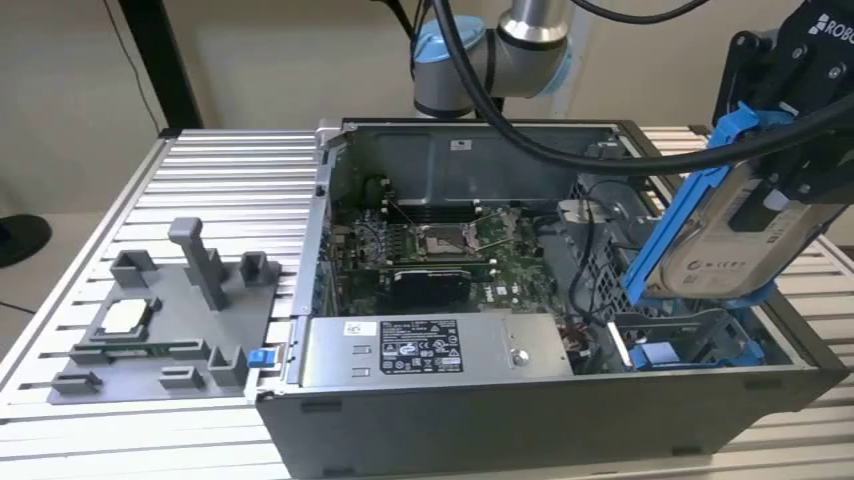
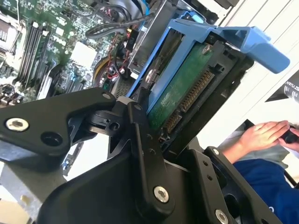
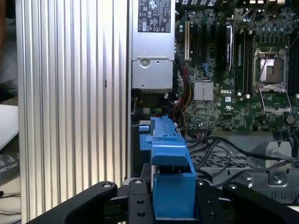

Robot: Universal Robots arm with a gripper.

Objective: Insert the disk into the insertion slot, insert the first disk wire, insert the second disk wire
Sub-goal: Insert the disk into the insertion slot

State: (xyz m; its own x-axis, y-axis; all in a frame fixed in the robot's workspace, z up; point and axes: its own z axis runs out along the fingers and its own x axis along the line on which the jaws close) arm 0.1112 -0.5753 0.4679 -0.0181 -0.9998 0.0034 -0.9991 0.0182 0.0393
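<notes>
Here, the disk held tilted above the open computer case

In the exterior view the gripper [image 1: 774, 185] clasps the disk [image 1: 727, 240], a silver-grey drive with a white label in a bright blue carrier frame. Both wrist views show the fingers [image 2: 140, 135] closed on opposite sides of the carrier. The disk hangs in the air, steeply tilted, over the end of the computer case [image 1: 534, 420] at the exterior view's right. Below it lies the insertion slot [image 1: 687, 350], a grey metal bay with blue plastic rails. The disk is apart from the slot and not yet inserted.

Beside the slot, toward the exterior view's left, sits the grey labelled power-supply box [image 1: 414, 350], with the green motherboard [image 1: 441, 250] behind it. In the first wrist view, black cables [image 3: 219, 149] run across perforated metal.

Outside the case, at the exterior view's left, a grey plastic fixture tray [image 1: 160, 320] rests on the ribbed aluminium table [image 1: 227, 170]. In the second wrist view a person's hand [image 2: 261, 135] and a blue sleeve [image 2: 261, 186] appear beyond the gripper.
</notes>
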